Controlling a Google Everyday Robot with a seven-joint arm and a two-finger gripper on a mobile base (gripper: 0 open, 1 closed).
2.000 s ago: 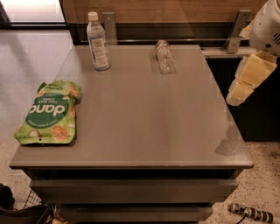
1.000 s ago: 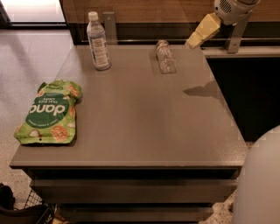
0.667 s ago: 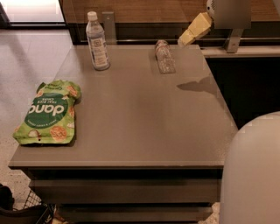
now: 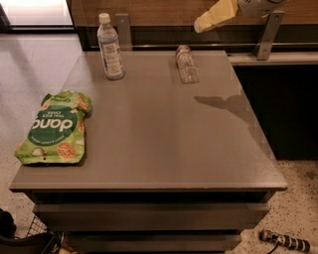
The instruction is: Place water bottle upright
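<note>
The water bottle (image 4: 186, 63), small, clear and ribbed, lies on its side near the back edge of the grey table (image 4: 149, 134), right of the middle. My gripper (image 4: 214, 15) hangs in the air at the top right, above and a little right of the bottle, apart from it. Its yellowish fingers point left and down, and nothing shows between them. Its shadow falls on the table's right part.
A taller bluish bottle (image 4: 110, 47) with a white printed label stands upright at the back left. A green snack bag (image 4: 53, 127) lies flat at the left edge. A metal post (image 4: 267, 34) and rail run behind the table. The table drops off to the right.
My arm has swung from the table's right side up and left to above the back edge; its near bulk has left the lower right. The bottles and bag have not moved.
</note>
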